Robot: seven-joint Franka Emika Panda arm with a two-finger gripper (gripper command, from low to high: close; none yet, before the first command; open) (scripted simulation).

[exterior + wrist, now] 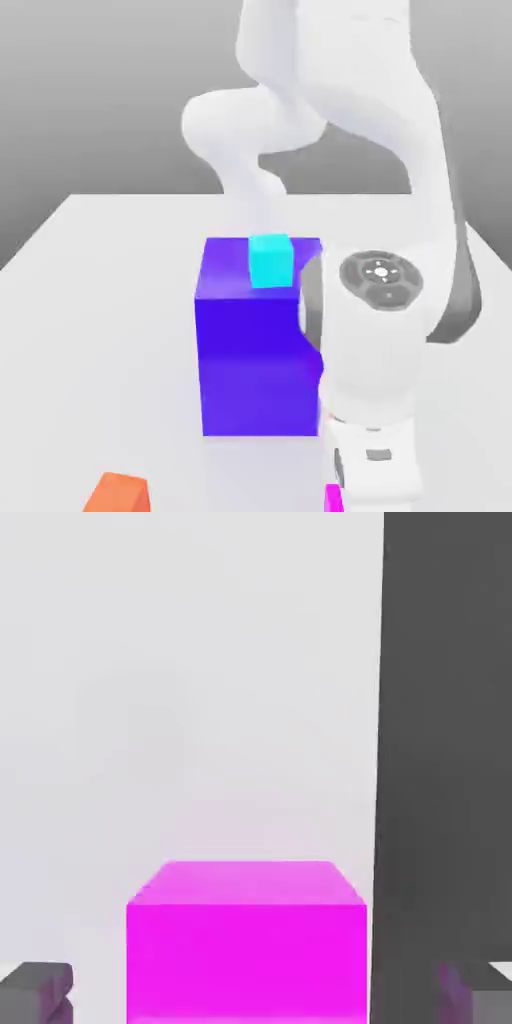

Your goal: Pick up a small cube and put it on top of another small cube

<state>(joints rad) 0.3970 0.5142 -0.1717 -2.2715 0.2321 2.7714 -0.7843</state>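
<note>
- Magenta cube (pixel 246 942) nearest, at the table's (pixel 90 300) near edge below the arm (pixel 375 330); faces square-on between the fingertips (pixel 38 992), no long axis.
- Gripper (pixel 250 997) part open, straddling it; contact cannot be told.
- Orange block (pixel 118 494) near left.
- Cyan cube (pixel 269 260) farther, atop the blue block (pixel 258 345).

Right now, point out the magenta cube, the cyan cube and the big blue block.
magenta cube (pixel 247 952): hand view, on its facing side.
cyan cube (pixel 269 262): exterior view, on its front face.
big blue block (pixel 250 370): exterior view, on its front face.
</note>
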